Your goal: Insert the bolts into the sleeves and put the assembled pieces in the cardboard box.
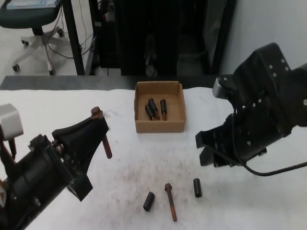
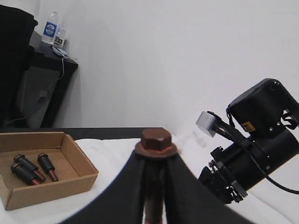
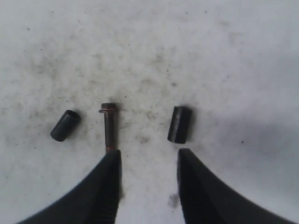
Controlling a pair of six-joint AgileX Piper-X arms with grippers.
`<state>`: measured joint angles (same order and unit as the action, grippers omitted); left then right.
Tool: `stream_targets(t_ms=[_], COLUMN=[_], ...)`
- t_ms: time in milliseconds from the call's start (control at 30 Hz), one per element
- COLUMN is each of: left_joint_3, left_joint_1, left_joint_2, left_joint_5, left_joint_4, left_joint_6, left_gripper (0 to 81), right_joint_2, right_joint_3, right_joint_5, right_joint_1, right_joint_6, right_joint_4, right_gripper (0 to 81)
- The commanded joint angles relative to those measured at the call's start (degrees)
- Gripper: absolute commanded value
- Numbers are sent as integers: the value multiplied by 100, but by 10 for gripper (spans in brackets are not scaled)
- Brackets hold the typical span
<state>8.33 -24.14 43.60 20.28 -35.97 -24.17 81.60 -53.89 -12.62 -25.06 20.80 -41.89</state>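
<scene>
"Two arms at one bench (image 1: 240, 211). How much room is there between them?"

"Plenty down the middle. The cardboard box (image 1: 159, 126) stands toward the bench's far edge, between the arms, with open white cover to its left, right and front. Stained cover runs from its front wall to the loose parts lying near the edge by the arms."

"What's in the box?"

"Three assembled pieces (image 1: 153, 109), dark sleeves with coppery bolt ends showing, lying close together on its floor."

"And the left gripper (image 1: 100, 127)?"

"Raised to the box's left, closer to the arms' edge, well apart from the box wall. Its fingers are clamped on the held bolt (image 1: 106, 143), which stands about upright, with its flanged hex head on top and its reddish-brown shank hanging below the fingers."

"The right gripper (image 3: 148, 154)?"

"Fingers spread apart, over the right of the bench, on the arms' side of the box. Just off its tips lie the loose bolt (image 3: 109, 128), flat with its head toward the box, and the right-hand sleeve (image 3: 180, 124), a short black tube. The left-hand sleeve (image 3: 65, 125) lies tilted on the bolt's other side. The three lie near one another, apart, with bare cover between them."
</scene>
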Motion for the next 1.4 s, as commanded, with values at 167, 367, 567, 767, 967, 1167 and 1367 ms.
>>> stream_targets(t_ms=[167, 367, 567, 767, 967, 1167, 1367], left_joint_3=[25, 25, 25, 25, 25, 25, 25], left_joint_1=[11, 11, -4, -4, -4, -4, -4], left_joint_2=[-63, -110, -389, -438, -438, -437, -437], left_joint_5=[-49, -49, -49, -49, -49, -49, -49], left_joint_4=[367, 1199, 1264, 1264, 1264, 1290, 1572], left_joint_6=[-35, -35, 397, 489, 489, 491, 491], left_gripper=[4, 4, 4, 4, 4, 4, 4], right_joint_2=[573, 1153, 1706, 1968, 2158, 2393, 2415], right_joint_3=[-64, -372, -1100, -1474, -1472, -1472, -1472], right_joint_5=[29, 29, 118, 281, 310, 308, 377], right_joint_1=[-40, -40, -40, -40, -52, -52, -52], right_joint_6=[447, 503, 362, 226, 102, 82, -289], right_joint_4=[-462, -756, -1109, -1247, -1249, -1249, -1190], right_gripper=[339, 339, 339, 339, 339, 339, 339])
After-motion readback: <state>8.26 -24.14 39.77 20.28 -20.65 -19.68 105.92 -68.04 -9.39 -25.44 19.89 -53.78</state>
